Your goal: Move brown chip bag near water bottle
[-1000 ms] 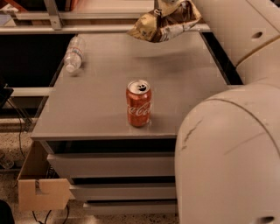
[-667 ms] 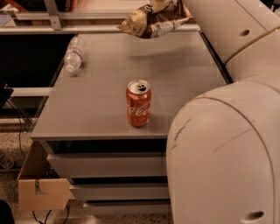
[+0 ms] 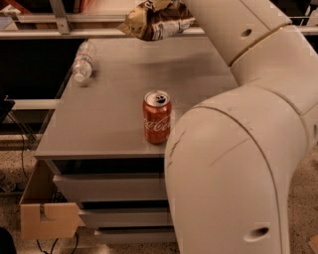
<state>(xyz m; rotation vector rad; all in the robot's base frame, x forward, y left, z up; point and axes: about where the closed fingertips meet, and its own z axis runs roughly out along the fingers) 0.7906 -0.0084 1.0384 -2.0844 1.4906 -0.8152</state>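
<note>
The brown chip bag (image 3: 157,21) hangs in the air above the far edge of the grey table (image 3: 99,129), crinkled, with a dark middle and pale ends. My gripper (image 3: 164,5) is at the top edge of the view, shut on the bag's upper part and mostly hidden by the bag and the frame edge. The water bottle (image 3: 83,61) lies on its side at the table's far left, white cap toward me. The bag is to the right of the bottle and well above the tabletop.
A red soda can (image 3: 157,117) stands upright near the table's front middle. My white arm (image 3: 238,149) fills the right side and hides the table's right part. Drawers (image 3: 114,188) sit under the top. A cardboard box (image 3: 44,218) is on the floor at the lower left.
My gripper has carried the chip bag leftward along the table's far edge, toward the bottle's side. The arm fills more of the view. The bottle and the can have not moved.
</note>
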